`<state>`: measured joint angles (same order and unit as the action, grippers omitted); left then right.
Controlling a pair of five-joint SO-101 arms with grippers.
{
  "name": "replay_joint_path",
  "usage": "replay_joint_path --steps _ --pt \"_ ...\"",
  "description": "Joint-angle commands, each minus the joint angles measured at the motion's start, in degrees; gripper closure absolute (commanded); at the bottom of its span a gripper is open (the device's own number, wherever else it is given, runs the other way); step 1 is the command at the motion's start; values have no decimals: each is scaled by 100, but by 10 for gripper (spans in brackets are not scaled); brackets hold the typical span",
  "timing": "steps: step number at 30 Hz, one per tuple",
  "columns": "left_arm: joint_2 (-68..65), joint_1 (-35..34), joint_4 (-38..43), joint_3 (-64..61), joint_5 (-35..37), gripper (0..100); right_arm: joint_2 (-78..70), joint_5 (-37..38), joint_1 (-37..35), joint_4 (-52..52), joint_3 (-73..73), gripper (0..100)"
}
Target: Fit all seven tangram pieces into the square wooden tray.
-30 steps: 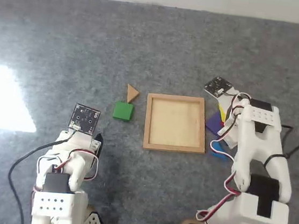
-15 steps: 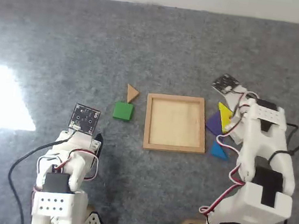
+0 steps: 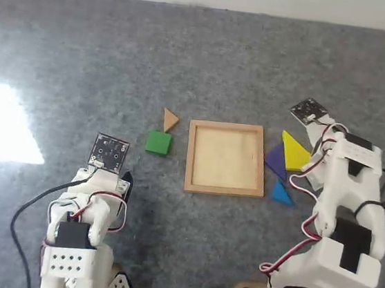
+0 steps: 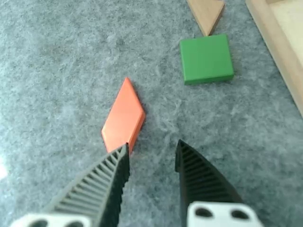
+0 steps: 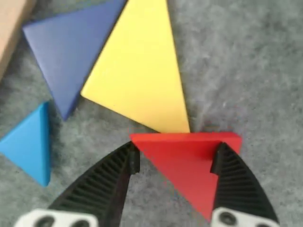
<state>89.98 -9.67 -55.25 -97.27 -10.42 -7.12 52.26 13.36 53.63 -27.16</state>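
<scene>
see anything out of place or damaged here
Nothing stands out. The wooden tray sits straight with no piece in it yet, and loose pieces such as the green square and yellow triangle lie flat beside it.

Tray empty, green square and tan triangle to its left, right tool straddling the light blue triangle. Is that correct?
One slip: the right wrist view shows the right tool straddling the red triangle, with the light blue triangle off to one side. The tray is empty; green square and tan triangle lie left.

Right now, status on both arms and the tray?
Left pincer open, by orange piece. Right pincer open, straddling red triangle. Tray empty, nothing blocking it.
</scene>
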Motion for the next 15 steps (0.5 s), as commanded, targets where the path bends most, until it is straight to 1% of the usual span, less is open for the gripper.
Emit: replay_joint_path --steps 1,9,15 --pt "97 -35 0 48 -70 848 321 176 198 -75 62 861" --pt "97 -35 0 48 -70 848 347 185 382 -75 105 920" --pt "97 -35 0 48 -70 848 382 141 576 -13 264 927"
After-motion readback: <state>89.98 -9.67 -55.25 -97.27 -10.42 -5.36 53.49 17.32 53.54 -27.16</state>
